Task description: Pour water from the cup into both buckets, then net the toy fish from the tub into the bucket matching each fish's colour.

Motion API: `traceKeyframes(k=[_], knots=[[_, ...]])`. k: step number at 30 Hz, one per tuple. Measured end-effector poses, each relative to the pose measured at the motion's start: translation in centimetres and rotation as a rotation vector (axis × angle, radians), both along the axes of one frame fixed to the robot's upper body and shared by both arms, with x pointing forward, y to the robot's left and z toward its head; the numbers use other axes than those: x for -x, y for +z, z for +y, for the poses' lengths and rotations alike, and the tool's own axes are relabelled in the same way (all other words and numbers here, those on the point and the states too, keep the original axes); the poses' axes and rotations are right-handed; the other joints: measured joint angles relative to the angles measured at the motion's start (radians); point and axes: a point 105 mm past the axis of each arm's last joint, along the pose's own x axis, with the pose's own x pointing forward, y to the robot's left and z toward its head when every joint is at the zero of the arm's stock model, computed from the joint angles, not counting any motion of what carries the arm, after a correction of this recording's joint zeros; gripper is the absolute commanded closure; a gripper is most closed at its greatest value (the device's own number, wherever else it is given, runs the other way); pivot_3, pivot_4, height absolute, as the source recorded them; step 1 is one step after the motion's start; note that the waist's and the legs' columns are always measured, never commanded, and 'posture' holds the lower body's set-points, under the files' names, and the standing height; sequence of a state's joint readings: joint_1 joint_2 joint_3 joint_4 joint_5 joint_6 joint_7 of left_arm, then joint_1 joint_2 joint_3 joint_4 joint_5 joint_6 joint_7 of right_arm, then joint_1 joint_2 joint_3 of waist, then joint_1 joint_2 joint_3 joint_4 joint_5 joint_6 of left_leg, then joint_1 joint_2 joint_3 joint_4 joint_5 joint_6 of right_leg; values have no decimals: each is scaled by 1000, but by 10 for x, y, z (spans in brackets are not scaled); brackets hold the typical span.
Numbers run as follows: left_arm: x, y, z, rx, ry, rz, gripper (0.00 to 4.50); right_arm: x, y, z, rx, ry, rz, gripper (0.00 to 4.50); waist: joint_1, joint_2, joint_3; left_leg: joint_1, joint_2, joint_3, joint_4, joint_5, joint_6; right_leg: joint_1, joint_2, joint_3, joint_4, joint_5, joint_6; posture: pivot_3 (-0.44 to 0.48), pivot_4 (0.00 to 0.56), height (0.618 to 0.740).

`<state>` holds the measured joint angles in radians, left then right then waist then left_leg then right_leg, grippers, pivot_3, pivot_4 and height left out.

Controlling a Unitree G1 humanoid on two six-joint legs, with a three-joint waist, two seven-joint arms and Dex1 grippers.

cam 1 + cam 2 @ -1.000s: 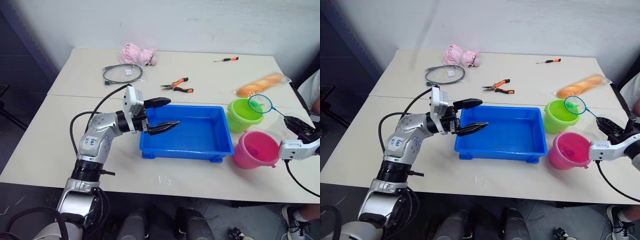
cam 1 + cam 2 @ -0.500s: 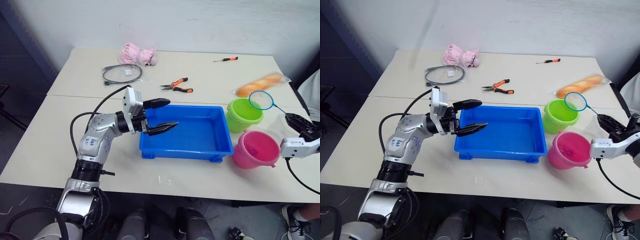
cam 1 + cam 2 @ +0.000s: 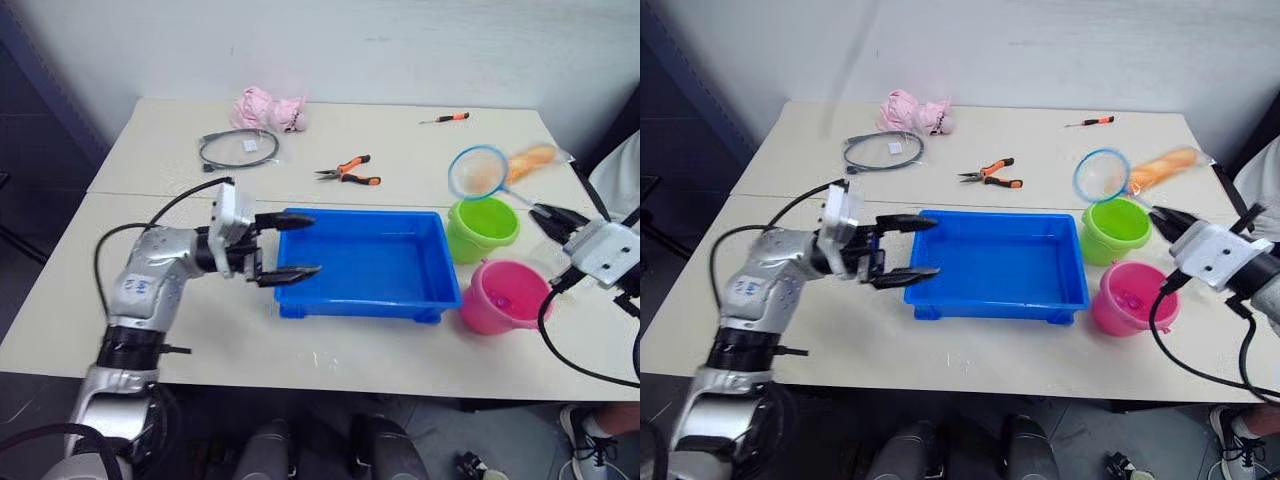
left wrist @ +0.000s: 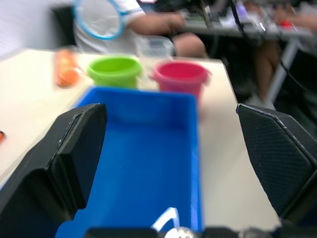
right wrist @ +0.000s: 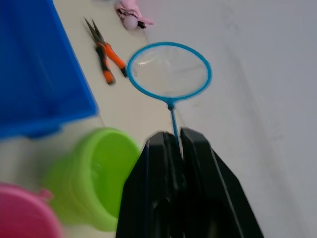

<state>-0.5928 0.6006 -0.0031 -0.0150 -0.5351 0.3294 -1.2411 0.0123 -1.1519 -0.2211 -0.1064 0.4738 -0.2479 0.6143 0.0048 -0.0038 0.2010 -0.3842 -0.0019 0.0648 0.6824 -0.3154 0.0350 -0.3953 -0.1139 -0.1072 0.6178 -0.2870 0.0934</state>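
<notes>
The blue tub (image 3: 360, 304) lies mid-table, and its floor shows plain blue. I cannot make out any toy fish. My left gripper (image 3: 306, 244) hangs open over the tub's left end. The lime green bucket (image 3: 483, 226) and pink bucket (image 3: 502, 297) stand right of the tub. My right gripper (image 3: 549, 216) is shut on the net's thin handle. The net (image 3: 477, 172) is tilted up above the green bucket, and its mesh (image 5: 168, 71) looks empty. The clear cup (image 4: 156, 47) stands right of the two buckets.
Orange-handled pliers (image 3: 350, 172), a coiled grey cable (image 3: 238, 148), a pink plush (image 3: 268, 108), a small screwdriver (image 3: 445, 118) and an orange packet (image 3: 530, 158) lie on the far half of the table. A person's sleeve (image 3: 620, 175) is at the right edge.
My right gripper has lifted and swung the net left, from beside the green bucket to above it; a green fish in the net a second ago is gone. My left gripper drew back slightly.
</notes>
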Motion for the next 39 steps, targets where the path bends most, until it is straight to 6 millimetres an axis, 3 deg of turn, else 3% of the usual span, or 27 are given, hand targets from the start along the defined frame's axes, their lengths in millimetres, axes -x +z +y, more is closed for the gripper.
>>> traceKeyframes(k=[4,6,8,12,15,18,23,26,30,34,39], knots=[[22,18,7,-39,-85,-92,22,26,0,52,-136,268,239,4500,13,0,0,2,0,-2,0,-2,2,3,-1,-1,-4,0,0,0,150,740],[36,2,17,-106,-119,-84,22,44,-8,84,-134,416,344,4500,14,0,0,2,0,-2,0,-3,2,3,-2,0,-7,0,-1,0,150,740],[51,-20,27,-158,-147,-11,22,58,-31,108,-141,521,452,4500,11,0,0,2,1,-2,-1,-4,1,3,-1,-1,-8,-1,-2,0,150,740],[80,-35,34,-187,-181,77,22,68,-74,132,-82,607,542,4500,15,0,0,1,0,-1,0,-5,2,1,-3,0,-8,-1,-2,0,150,740],[100,-41,36,-189,-197,135,22,71,-101,140,-9,641,567,4500,17,0,0,2,0,-1,0,-5,2,2,-3,0,-9,-1,-2,0,150,740],[107,-52,40,-175,-152,199,22,69,-124,149,-7,654,594,4500,16,0,0,2,0,-1,0,-5,2,2,-3,-1,-7,-1,-3,0,150,740],[101,-62,49,-197,-71,198,22,52,-149,161,-23,638,587,4500,13,0,0,3,0,0,0,-6,1,2,-3,0,-6,-2,-3,0,150,740],[96,-64,55,-213,-29,199,22,41,-167,156,15,597,593,4500,14,0,0,3,0,0,0,-6,1,2,-3,0,-6,-2,-3,0,150,740],[92,-65,60,-225,-4,196,22,40,-174,150,50,614,598,4500,9,0,0,3,0,0,0,-7,1,2,-3,-1,-6,-2,-3,0,150,740],[87,-65,63,-218,24,178,0,34,-180,145,38,591,599,2941,1,0,0,4,0,0,0,-7,1,2,-3,0,-5,-2,-3,0,150,740],[83,-67,65,-221,53,181,0,28,-175,140,24,574,573,367,-7,1,0,5,0,0,-1,-7,0,2,-3,0,-4,-2,-4,0,150,740]])
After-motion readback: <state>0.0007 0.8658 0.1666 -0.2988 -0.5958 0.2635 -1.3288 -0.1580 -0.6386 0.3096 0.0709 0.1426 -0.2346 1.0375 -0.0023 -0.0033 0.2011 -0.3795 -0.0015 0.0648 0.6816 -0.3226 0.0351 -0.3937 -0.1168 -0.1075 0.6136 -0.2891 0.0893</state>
